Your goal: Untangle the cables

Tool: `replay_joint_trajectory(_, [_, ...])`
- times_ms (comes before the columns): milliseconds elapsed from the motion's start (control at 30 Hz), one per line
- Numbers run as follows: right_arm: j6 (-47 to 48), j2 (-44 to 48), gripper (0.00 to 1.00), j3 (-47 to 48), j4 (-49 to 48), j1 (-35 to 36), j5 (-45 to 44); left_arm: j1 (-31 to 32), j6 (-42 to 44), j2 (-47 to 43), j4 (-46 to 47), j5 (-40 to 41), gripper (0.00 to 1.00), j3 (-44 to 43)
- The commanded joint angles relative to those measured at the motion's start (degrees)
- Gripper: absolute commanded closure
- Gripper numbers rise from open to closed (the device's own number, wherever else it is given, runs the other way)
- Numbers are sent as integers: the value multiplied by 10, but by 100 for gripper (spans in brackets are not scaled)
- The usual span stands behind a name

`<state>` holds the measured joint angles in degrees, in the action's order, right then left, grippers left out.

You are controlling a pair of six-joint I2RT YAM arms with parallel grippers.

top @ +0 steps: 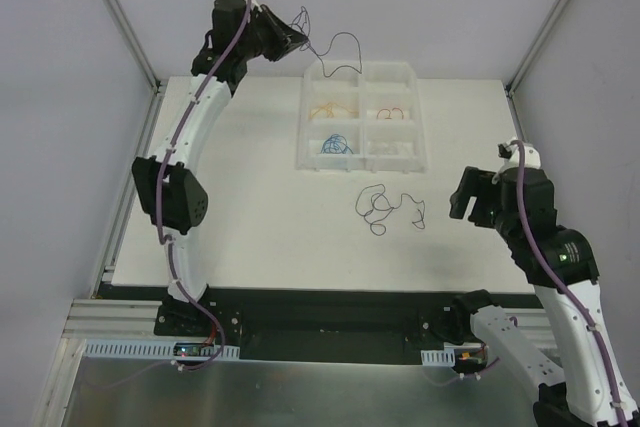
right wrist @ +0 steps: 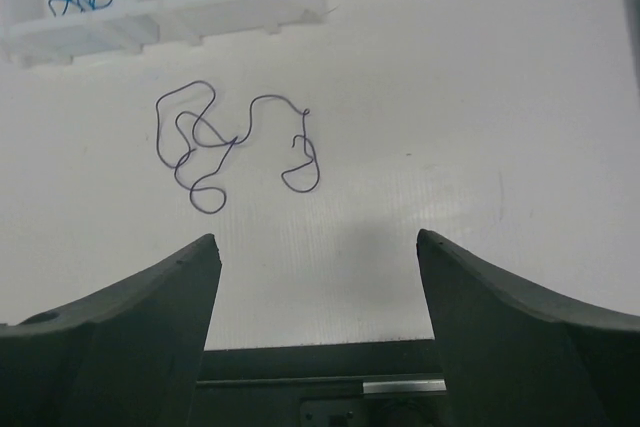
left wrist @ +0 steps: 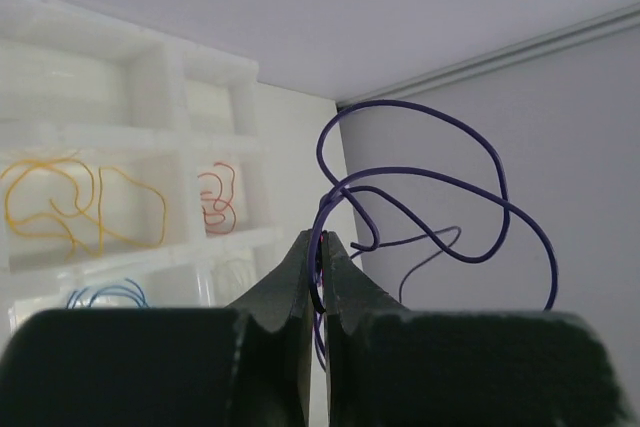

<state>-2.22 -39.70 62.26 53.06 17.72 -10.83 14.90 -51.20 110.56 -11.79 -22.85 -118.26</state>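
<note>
- The left claw is clamped on a dark purple wire, held in the air over the tray's far side.
- The right claw gapes empty near a second curly wire lying on the tabletop.
- Both wires look light, thin and springy, and are probably best pinched at an outer loop.

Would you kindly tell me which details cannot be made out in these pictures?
Left wrist view: the left claw hides the lower part of the purple cable it pinches and much of the blue cable.
Right wrist view: the top edge cuts off most of the organizer tray.
Top view: the dark cable on the table is too thin to tell one strand from two.
</note>
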Motion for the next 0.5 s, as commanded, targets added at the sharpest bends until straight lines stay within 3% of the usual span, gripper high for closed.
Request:
replay_joint_trajectory(0, [16,5,18,58,30,-4,-124,-7,-15,119,35,-6,100,-85])
replay_joint_trajectory(200, [19,6,18,58,31,-7,-176,0,19,210,182,106,100,-103])
replay_joint_trajectory(467, [53,-30,18,72,46,-22,-217,0,2,327,265,225,100,-175])
